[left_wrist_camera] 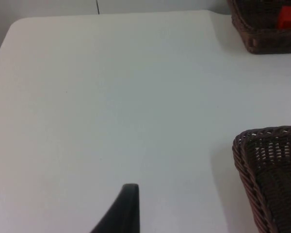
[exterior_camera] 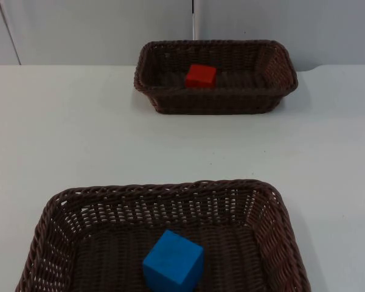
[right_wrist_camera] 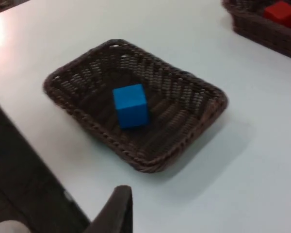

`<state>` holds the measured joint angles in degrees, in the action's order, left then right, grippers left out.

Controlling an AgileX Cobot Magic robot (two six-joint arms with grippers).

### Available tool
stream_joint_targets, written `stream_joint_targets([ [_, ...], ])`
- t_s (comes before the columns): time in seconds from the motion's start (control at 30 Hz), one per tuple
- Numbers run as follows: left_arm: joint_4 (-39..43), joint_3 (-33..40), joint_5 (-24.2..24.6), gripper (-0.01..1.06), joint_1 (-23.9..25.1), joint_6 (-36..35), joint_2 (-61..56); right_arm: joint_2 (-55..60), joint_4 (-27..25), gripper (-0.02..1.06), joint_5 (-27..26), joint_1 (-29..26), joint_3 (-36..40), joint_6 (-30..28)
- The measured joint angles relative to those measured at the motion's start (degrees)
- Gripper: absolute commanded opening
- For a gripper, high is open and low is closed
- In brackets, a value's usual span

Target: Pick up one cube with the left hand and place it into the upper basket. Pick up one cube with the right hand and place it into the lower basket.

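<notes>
Wicker upper basket (exterior_camera: 274, 91), at 12 o'clock, holds the red cube (exterior_camera: 201, 75); lower basket (exterior_camera: 58, 213), at 6 o'clock, holds the blue cube (exterior_camera: 173, 260). Jaw state of the left gripper (left_wrist_camera: 126, 208) and right gripper (right_wrist_camera: 117, 211) cannot be determined. Risk: a low retraction snagging a rim would shift a basket.

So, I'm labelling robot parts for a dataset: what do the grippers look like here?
Little of either is visible. The left gripper's fingertip is a plain black, matte, tapering blade with a blunt rounded tip. The right gripper's fingertip looks the same: black, curved, narrowing upward. No markings can be made out on either.
</notes>
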<state>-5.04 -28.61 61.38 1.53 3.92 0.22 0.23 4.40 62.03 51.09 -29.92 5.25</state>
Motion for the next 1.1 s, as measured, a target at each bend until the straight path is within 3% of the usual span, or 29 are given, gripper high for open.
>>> stream_joint_targets([
  [1.1, 0.00, 0.00, 0.00, 1.05, 0.00, 0.00, 0.00, 0.00, -0.11, 1.05, 0.00, -36.54, 0.00, 0.00],
])
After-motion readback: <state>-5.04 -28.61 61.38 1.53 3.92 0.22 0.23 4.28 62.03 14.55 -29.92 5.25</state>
